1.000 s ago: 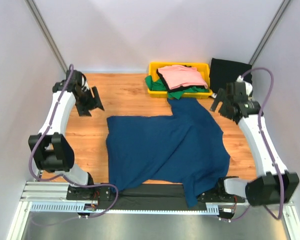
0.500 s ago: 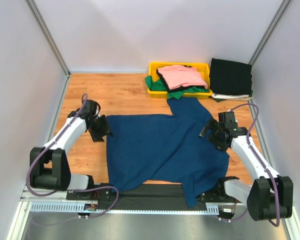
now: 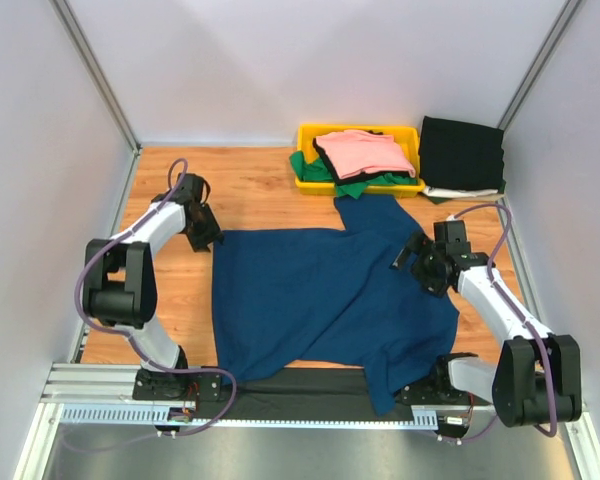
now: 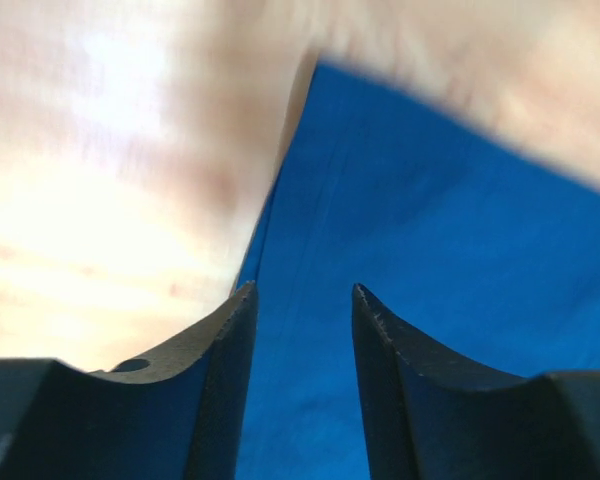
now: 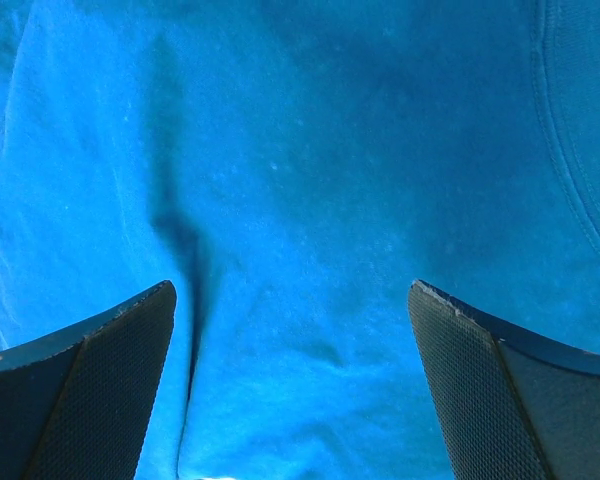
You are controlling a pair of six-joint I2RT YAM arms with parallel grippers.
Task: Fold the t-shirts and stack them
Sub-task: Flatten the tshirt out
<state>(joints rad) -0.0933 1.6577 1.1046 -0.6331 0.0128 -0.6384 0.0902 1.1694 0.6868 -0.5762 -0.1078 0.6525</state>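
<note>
A large navy blue t-shirt (image 3: 330, 290) lies spread and rumpled across the wooden table, its lower edge hanging over the front rail. My left gripper (image 3: 208, 238) is at its far left corner. In the left wrist view the left gripper (image 4: 302, 290) has its jaws apart, with the shirt's edge (image 4: 400, 220) between them. My right gripper (image 3: 412, 258) is low over the shirt's right part. In the right wrist view the right gripper (image 5: 292, 288) is wide open over the wrinkled cloth (image 5: 310, 180). Pink (image 3: 365, 150) and green (image 3: 355, 185) t-shirts lie piled in a bin.
The yellow bin (image 3: 305, 130) stands at the back centre, green cloth spilling over its front. A folded black t-shirt (image 3: 462, 150) lies at the back right corner. Grey walls close in the table on three sides. Bare wood (image 3: 180, 300) shows left of the shirt.
Both arms swung in from the table's back corners to the navy shirt, the left to its far left corner, the right onto its right side. The left jaws have narrowed.
</note>
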